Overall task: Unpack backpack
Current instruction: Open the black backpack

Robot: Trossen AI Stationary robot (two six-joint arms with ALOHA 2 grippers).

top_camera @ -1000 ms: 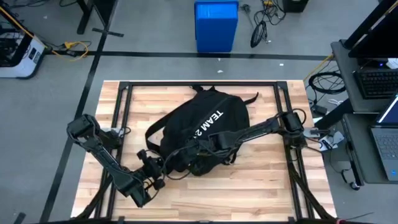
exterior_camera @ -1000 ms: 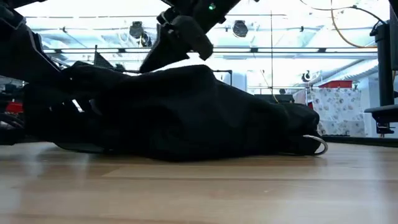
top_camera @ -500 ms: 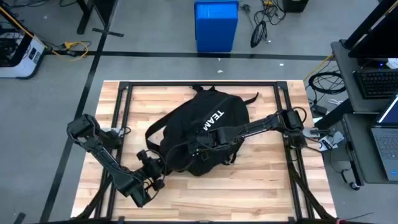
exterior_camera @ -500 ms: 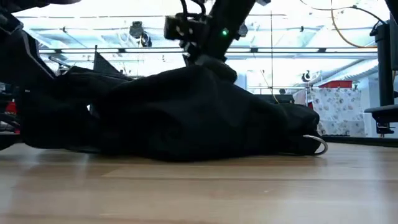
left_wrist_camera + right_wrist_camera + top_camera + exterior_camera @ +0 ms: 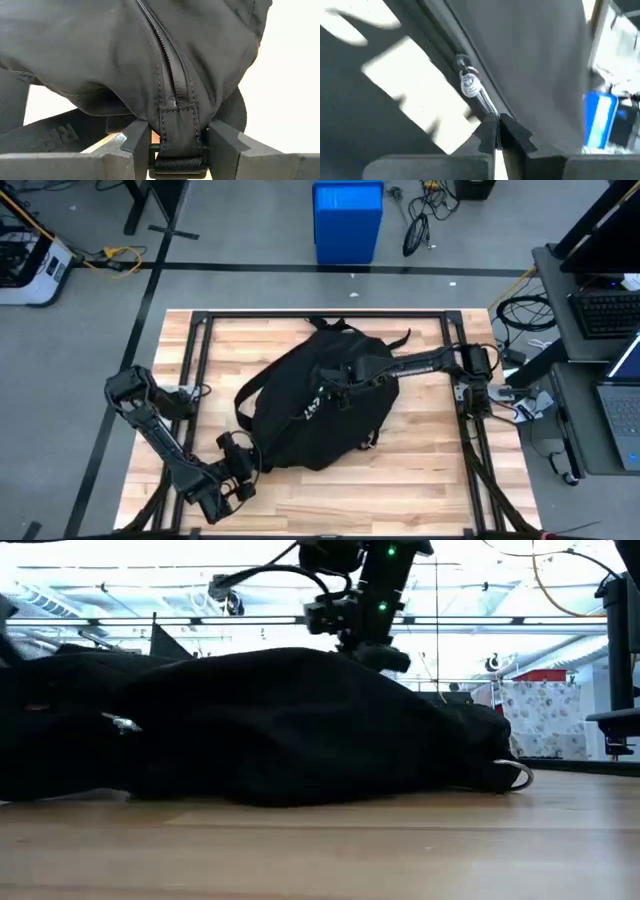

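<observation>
At the table's near edge, around seven o'clock, the left gripper clamps a webbing tab at the end of the backpack's zipper seam; its fingers are closed to the width of that strap and pinch it from both sides. The backpack lies flat at the centre of the table, handle toward twelve o'clock. Farther on, just past centre toward one o'clock, the right gripper sits on top of the bag, fingers drawn nearly together on what appears to be the cord of the zipper pull, though the blurred wrist view leaves that grip uncertain. The step in hand looks like opening the zipper. Done well, the left arm would anchor the tab and keep the seam taut while the right draws the pull steadily along the track's curve, not upward, so the soft fabric does not bunch and jam the slider. A blue bin stands on the floor beyond twelve o'clock.
</observation>
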